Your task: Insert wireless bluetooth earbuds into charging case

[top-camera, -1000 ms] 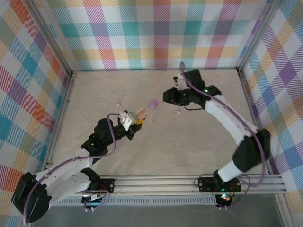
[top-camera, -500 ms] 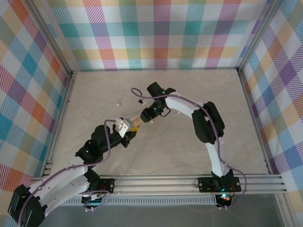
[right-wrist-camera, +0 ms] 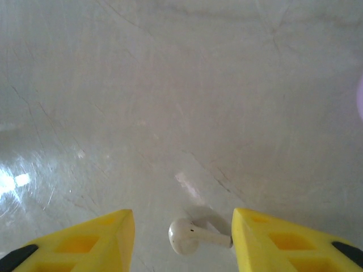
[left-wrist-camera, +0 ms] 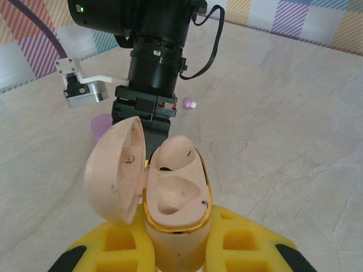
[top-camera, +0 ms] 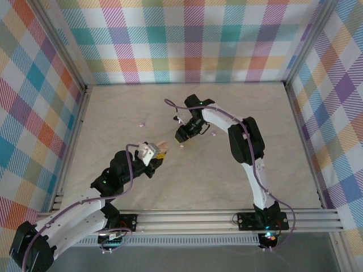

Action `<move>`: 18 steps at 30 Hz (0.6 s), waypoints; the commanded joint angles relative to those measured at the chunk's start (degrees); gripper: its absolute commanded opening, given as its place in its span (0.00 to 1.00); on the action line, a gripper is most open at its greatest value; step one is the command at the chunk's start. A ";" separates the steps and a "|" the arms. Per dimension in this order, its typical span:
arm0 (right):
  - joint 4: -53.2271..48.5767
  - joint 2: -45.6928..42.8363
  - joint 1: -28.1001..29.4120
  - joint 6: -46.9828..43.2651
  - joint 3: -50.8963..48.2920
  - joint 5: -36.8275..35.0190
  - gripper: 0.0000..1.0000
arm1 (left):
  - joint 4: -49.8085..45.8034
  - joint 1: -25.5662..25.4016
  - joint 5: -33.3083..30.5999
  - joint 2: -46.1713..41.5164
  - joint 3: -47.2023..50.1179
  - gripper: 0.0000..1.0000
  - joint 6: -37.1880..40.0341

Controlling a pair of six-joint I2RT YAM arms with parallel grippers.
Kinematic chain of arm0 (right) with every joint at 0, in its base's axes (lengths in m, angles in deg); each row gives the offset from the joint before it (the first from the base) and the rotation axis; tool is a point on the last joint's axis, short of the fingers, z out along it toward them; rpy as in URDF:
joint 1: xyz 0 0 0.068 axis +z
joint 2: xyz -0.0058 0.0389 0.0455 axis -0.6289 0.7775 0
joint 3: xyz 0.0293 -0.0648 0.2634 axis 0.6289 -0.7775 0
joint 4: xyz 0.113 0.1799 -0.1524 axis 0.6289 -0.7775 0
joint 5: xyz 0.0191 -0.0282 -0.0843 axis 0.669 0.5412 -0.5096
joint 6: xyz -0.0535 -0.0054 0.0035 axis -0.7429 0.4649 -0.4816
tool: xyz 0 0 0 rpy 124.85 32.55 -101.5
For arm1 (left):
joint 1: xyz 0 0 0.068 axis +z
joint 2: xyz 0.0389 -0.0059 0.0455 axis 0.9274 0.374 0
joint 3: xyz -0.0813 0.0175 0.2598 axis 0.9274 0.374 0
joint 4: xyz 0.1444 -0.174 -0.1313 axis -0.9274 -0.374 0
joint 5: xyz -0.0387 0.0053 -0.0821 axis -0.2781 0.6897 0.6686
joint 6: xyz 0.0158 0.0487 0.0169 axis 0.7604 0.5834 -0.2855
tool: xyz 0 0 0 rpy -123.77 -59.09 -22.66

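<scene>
Two light purple earbuds and one white earbud lie within the arms' reach on the marbled table [top-camera: 113, 102], and one open cream charging case is held above it. Left of and beyond the case, one light purple earbud [top-camera: 141, 123] sits alone, well apart from it. The left gripper [top-camera: 158, 152] is clenched on the case's lower body, its yellow fingers [left-wrist-camera: 244, 243] pressing both sides, and it holds the case upright. The lid [left-wrist-camera: 113, 170] hangs swung out to the case's left. In the case's far well sits a cream swelling; whether it is a seated bud I cannot tell. Just beyond the lid, a lilac rounded object [left-wrist-camera: 101, 123] peeks out, partly hidden. Just right of the case, the white earbud [right-wrist-camera: 190, 234] lies on the table. The right gripper [right-wrist-camera: 181, 218] hangs over it with jaws released, one finger on either side, and the bud's stem reaches the right finger. Farther right of the case lies the second light purple earbud [top-camera: 213, 134], near the right arm.
</scene>
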 commanded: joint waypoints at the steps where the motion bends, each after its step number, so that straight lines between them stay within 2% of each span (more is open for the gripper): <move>1: -3.58 0.93 0.67 -2.34 0.24 3.04 0.49 | 0.13 0.37 -0.55 -0.60 0.60 0.00 -0.41; 11: -2.31 -0.32 0.69 -1.69 -4.71 3.58 0.49 | -1.75 0.37 -0.76 -3.66 1.22 0.00 -0.93; 18: 1.48 -4.12 0.75 2.39 -11.19 3.08 0.46 | -2.06 0.29 -0.76 -4.90 1.53 0.00 -1.42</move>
